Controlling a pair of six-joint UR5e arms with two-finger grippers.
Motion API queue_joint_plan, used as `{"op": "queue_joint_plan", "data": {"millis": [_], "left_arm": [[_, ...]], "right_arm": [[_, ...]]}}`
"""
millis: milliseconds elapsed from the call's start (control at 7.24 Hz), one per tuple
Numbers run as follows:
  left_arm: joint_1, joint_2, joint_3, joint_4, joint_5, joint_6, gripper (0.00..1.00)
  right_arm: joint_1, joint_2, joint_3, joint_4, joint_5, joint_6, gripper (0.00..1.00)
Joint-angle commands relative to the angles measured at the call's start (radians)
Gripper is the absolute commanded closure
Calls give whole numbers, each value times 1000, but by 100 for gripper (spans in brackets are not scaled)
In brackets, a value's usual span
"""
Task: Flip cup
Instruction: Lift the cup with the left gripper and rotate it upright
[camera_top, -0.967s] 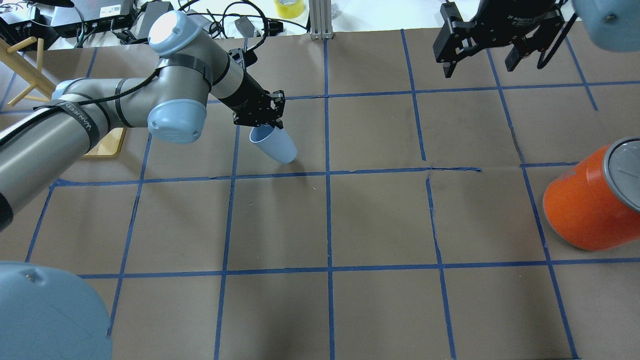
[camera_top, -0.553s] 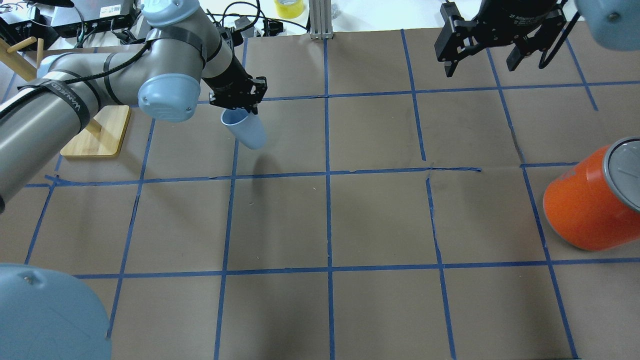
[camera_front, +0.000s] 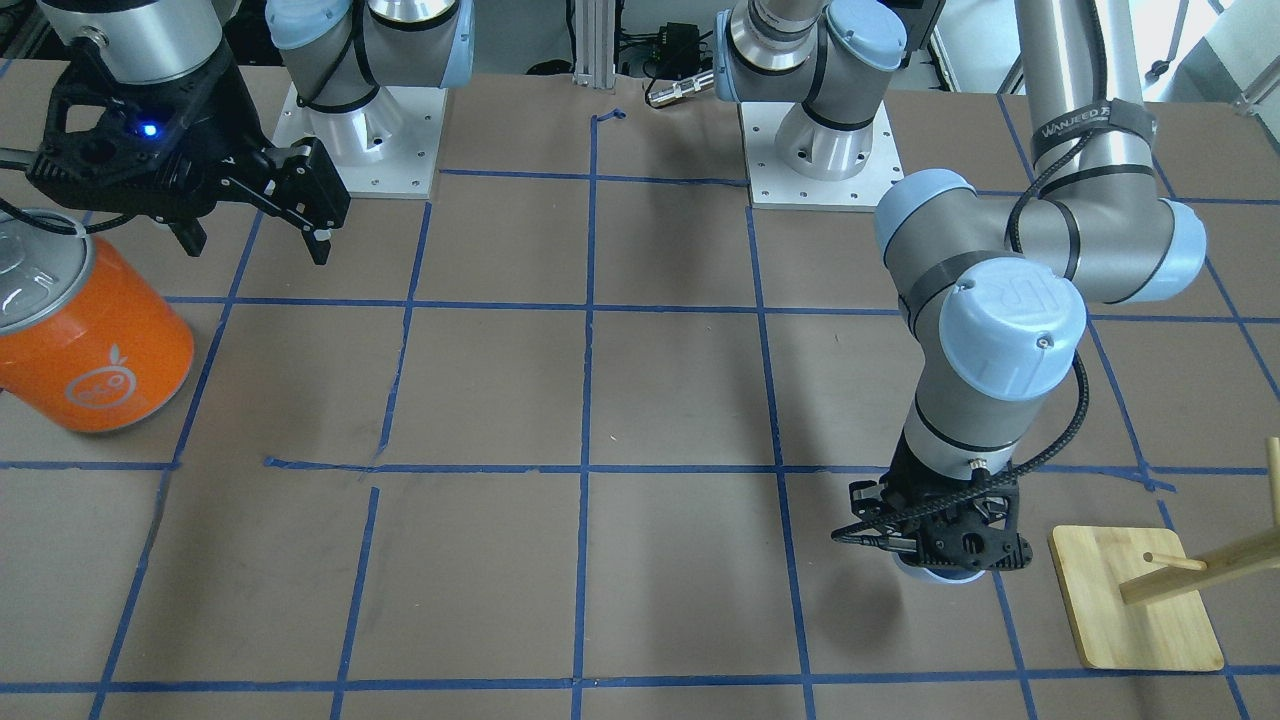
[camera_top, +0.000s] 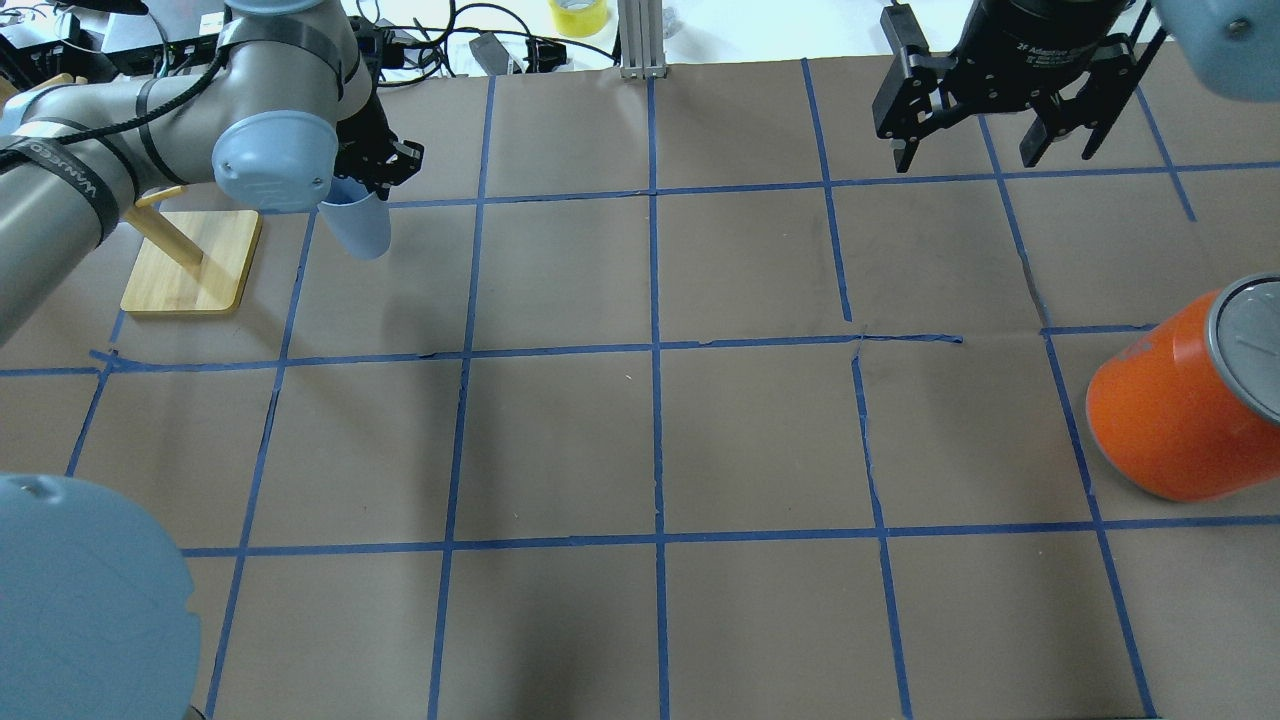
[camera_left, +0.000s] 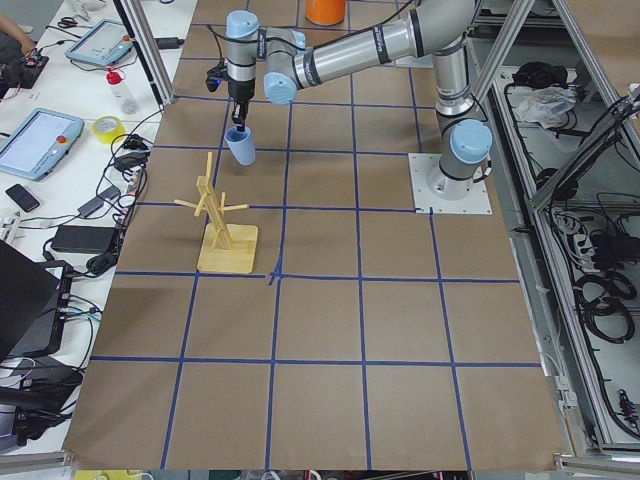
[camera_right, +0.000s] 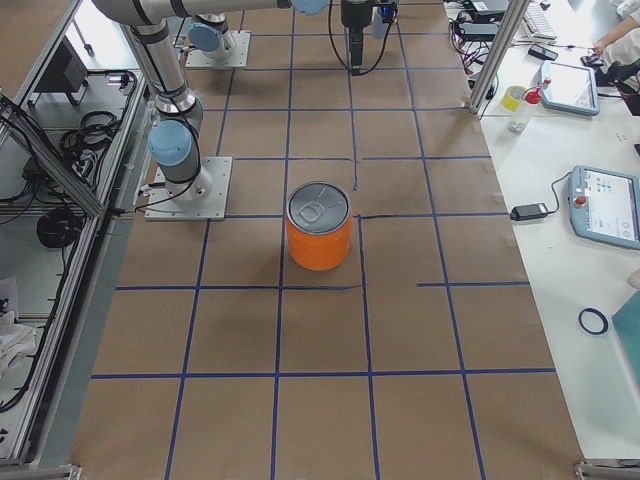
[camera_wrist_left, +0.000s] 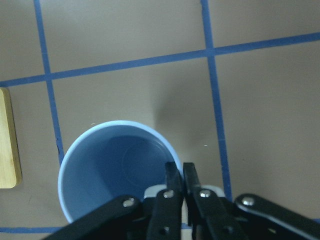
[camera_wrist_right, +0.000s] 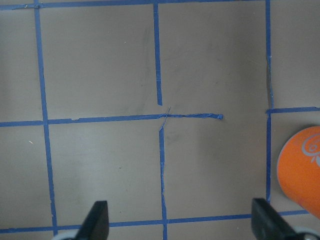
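The pale blue cup (camera_top: 358, 225) hangs mouth up, held by its rim, near the table's far left. My left gripper (camera_top: 375, 172) is shut on the rim, one finger inside and one outside, as the left wrist view shows (camera_wrist_left: 180, 172). The cup's blue inside (camera_wrist_left: 110, 170) is empty. In the front-facing view only the cup's lower edge (camera_front: 940, 576) shows under the gripper (camera_front: 945, 545). In the left side view the cup (camera_left: 240, 148) seems well above the table. My right gripper (camera_top: 968, 158) is open and empty at the far right, high above the table.
A wooden peg rack (camera_top: 190, 262) stands just left of the cup. A big orange can (camera_top: 1180, 410) with a silver lid stands at the right edge. Blue tape lines grid the brown table (camera_top: 650, 440). Cables and a yellow tape roll (camera_top: 577, 14) lie beyond the far edge.
My left arm has carried the cup to the left and farther back, toward the wooden rack, and the cup has swung from tilted to nearly upright. The right gripper has barely moved.
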Motion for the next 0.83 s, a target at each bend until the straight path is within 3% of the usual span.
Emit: {"op": "queue_joint_plan", "data": {"millis": [0,138,691], "left_arm": [[17,-28,-20,63,-27,0,100],[30,-51,-22,84,-65,3,100],[36,-86,-20,103,-63,3,100]], "right_arm": [[1,0,0,0,0,3,0],[1,0,0,-5,1,3,0],[1,0,3,-6,-1,3,0]]}}
